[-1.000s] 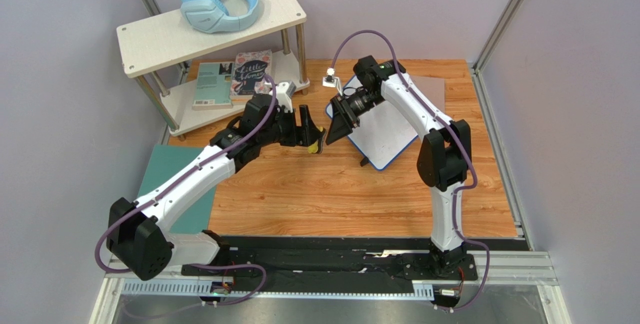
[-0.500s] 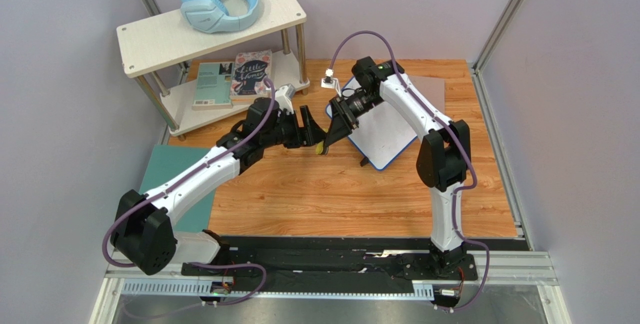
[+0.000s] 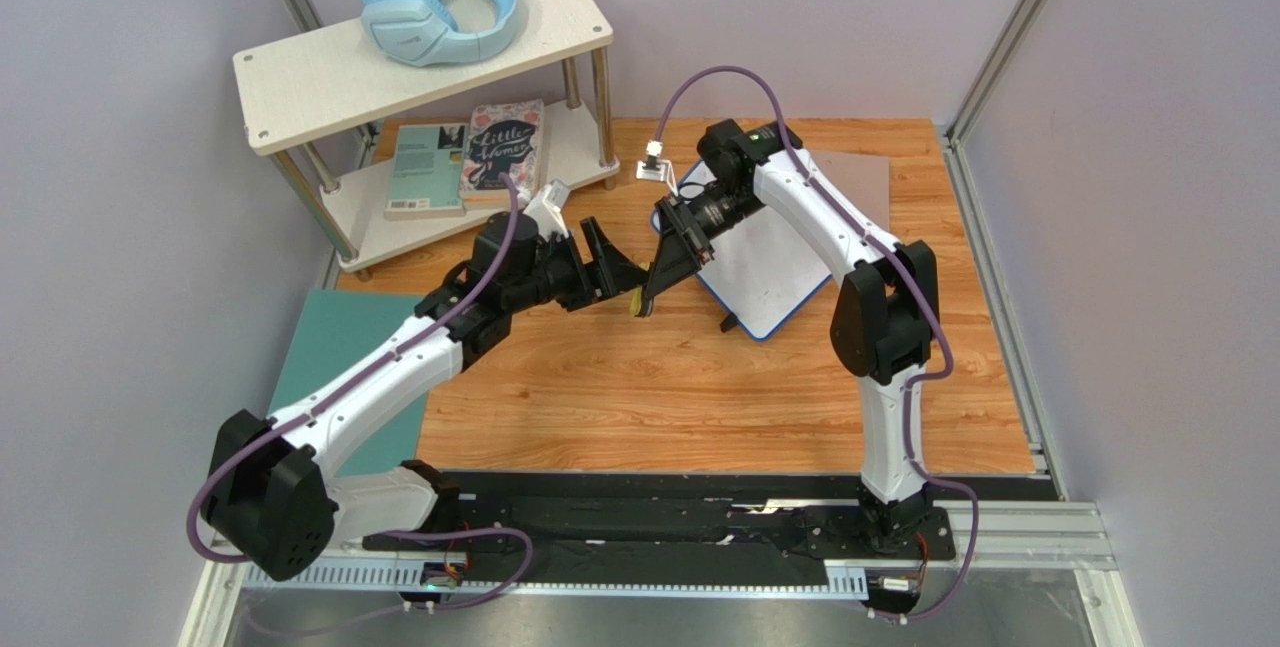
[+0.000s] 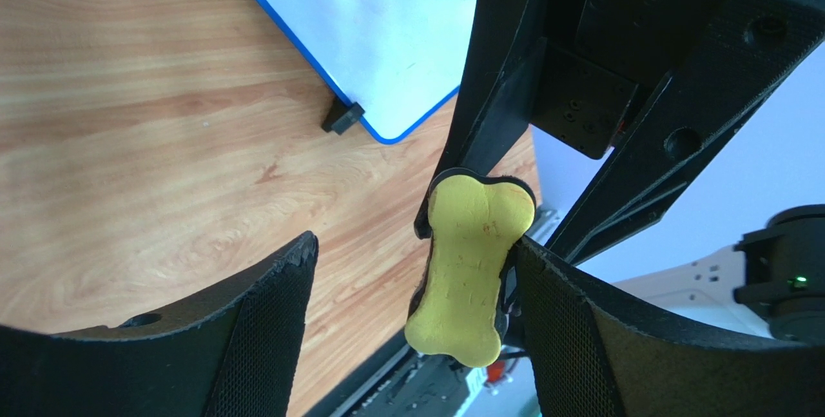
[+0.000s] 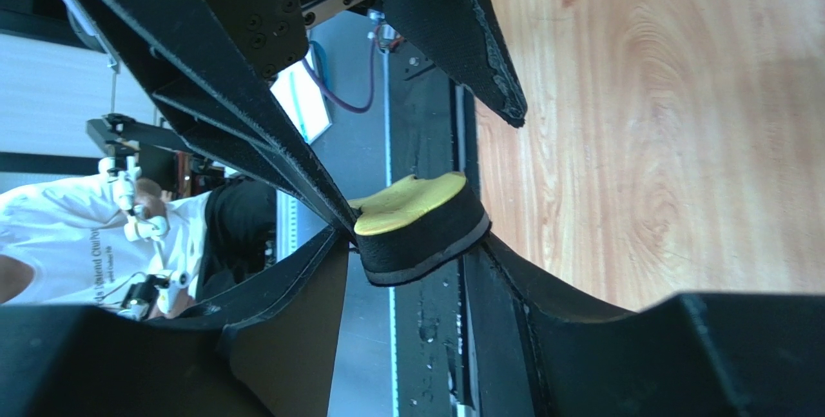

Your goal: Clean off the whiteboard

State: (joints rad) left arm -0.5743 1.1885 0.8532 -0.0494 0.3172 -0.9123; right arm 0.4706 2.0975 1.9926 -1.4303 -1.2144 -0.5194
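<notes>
Teal and flat, a rectangular mat (image 3: 338,329) lies at the table's left edge, partly under the white-and-black left arm (image 3: 383,377). Behind it a pale wooden two-tier shelf (image 3: 323,77) carries light-blue headphones (image 3: 436,5) on top and two books (image 3: 466,152) below. Compared with a second ago, the left arm's elbow sits lower in the overhead view and its wrist has drawn back a little to the left. The left gripper (image 4: 414,246) is spread wide. One finger (image 4: 257,340) stands well apart from the yellow bone-shaped foam eraser (image 4: 470,272) with its black underside, and the other finger touches the eraser's side. A second ago that eraser sat at the left gripper's tips with the right one off to the side. Now the right gripper (image 5: 412,238) has slid leftward to meet it and pinches the eraser between both fingers, above the orange-brown wooden table (image 3: 676,392). The eraser hangs in nearly the same spot as before, just left of the board's near-left edge in the overhead view. The small rectangular whiteboard (image 3: 759,280), white with a thin blue frame and small black feet, has not moved. It lies flat on the table right of centre, turned at an angle, with a grey sheet (image 3: 869,175) showing at its far right side and the right arm (image 3: 879,317) reaching across it. Whether marks remain on its face is too faint to tell
</notes>
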